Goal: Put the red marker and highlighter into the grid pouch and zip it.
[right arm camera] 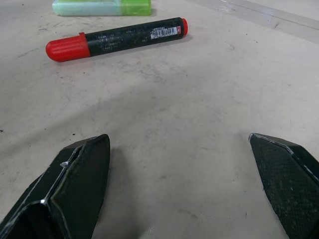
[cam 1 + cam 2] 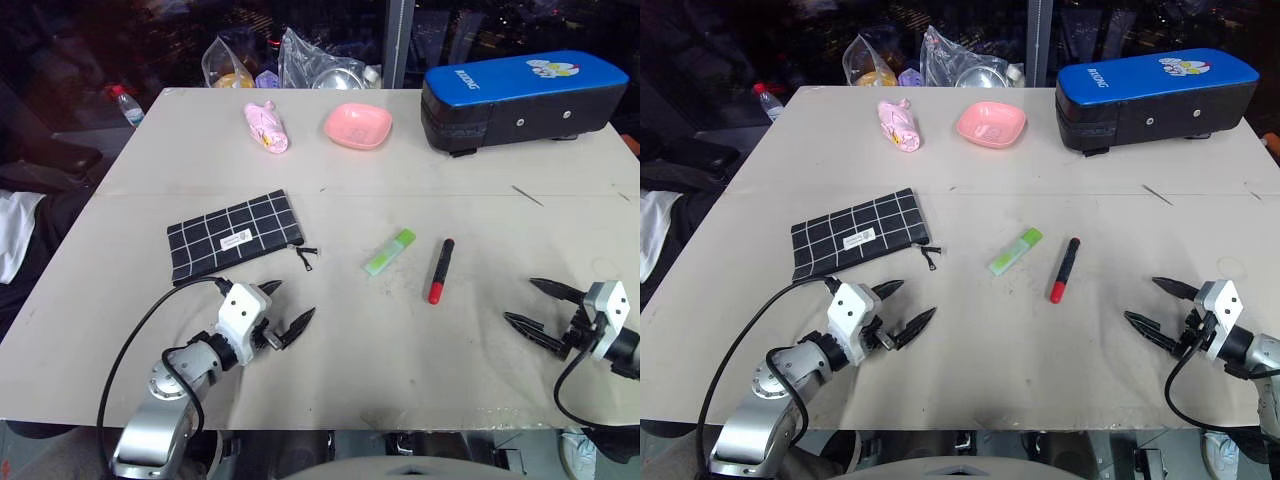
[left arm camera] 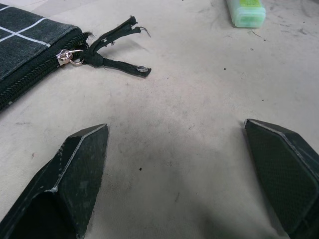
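Grid pouch [image 2: 235, 237] is seen zipped mid-desk, red marker [image 2: 440, 271] and highlighter [image 2: 390, 251] untouched beside it, both grippers spread empty; unzipping is called for first.

The left arm [image 2: 160, 400] is a run of rounded silver-grey metal segments with a dark ringed joint, ending in a white, blocky wrist housing [image 2: 240, 312]. A black cable [image 2: 140, 330] loops in an arc from that housing back along the arm. Its gripper [image 2: 285, 310] has two black, tapered, pointed fingers [image 3: 75, 174] (faintly textured, edges scuffed pale). The right gripper [image 2: 540, 312] matches: black pointed fingers [image 1: 75, 184], white housing [image 2: 605, 305], a thin black cable [image 2: 565, 385] curling beneath.
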`<state>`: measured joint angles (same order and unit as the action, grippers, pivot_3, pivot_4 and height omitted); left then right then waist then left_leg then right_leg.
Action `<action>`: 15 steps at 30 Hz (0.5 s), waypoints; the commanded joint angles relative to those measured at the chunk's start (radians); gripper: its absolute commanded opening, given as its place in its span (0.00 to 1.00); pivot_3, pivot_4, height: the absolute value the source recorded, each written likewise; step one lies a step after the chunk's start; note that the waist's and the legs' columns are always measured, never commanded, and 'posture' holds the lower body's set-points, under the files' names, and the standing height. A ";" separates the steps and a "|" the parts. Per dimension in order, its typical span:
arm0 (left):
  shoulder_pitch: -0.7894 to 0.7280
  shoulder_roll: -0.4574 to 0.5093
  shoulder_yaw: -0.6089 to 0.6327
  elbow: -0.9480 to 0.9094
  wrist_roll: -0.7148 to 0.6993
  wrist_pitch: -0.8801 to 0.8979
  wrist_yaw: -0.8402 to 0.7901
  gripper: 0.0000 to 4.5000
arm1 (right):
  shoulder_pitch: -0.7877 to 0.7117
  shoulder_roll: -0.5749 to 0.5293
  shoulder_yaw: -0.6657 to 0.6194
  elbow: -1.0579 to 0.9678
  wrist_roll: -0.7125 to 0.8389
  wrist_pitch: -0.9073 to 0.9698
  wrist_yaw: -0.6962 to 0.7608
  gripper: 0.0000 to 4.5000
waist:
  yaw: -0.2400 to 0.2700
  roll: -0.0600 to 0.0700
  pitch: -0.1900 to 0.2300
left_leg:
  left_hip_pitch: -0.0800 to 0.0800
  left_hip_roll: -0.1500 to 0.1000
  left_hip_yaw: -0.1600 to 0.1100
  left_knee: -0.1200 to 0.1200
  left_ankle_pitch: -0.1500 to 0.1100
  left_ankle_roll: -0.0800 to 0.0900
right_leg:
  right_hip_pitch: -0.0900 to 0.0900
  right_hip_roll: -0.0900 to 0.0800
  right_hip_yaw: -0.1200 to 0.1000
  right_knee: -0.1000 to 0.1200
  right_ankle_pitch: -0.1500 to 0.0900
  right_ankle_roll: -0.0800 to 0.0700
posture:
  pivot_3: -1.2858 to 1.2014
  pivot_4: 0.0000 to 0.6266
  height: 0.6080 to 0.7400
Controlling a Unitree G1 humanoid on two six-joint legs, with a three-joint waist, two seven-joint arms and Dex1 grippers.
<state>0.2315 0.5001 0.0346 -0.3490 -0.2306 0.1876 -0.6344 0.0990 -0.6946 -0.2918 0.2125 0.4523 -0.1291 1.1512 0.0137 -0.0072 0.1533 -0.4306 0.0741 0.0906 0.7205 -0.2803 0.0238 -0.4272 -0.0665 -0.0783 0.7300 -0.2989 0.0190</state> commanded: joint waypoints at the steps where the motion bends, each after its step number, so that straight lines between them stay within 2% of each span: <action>1: 0.021 0.019 0.041 0.000 -0.016 -0.022 -0.016 0.98 | -0.005 0.001 -0.008 -0.067 0.039 0.015 0.021 1.00 | 0.000 0.000 0.000 | 0.000 0.000 0.000 0.000 0.000 0.000 | 0.000 0.000 0.000 0.000 0.000 0.000 | 0.52 0.24 0.59; 9: 0.047 0.115 0.221 0.063 -0.114 -0.077 -0.135 0.98 | 0.006 0.021 0.050 -0.309 0.135 0.130 0.040 1.00 | 0.001 0.000 0.000 | -0.001 0.001 -0.001 0.000 0.000 0.000 | 0.000 0.001 -0.001 0.000 0.000 0.000 | 0.52 0.24 0.59; 15: 0.021 0.223 0.376 0.262 -0.140 -0.174 -0.246 0.98 | -0.028 0.043 0.080 -0.419 0.178 0.202 0.013 1.00 | 0.001 -0.001 0.001 | -0.001 0.001 -0.001 0.000 0.000 0.000 | 0.000 0.000 -0.002 0.000 0.000 0.000 | 0.52 0.24 0.59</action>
<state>0.2626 0.6963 0.3528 -0.1171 -0.3502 0.0583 -0.8482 0.0839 -0.6553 -0.2031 -0.1641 0.6001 0.0631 1.1707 0.0145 -0.0087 0.1542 -0.4316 0.0752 0.0891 0.7205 -0.2805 0.0240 -0.4276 -0.0662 -0.0806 0.7297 -0.2991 0.0186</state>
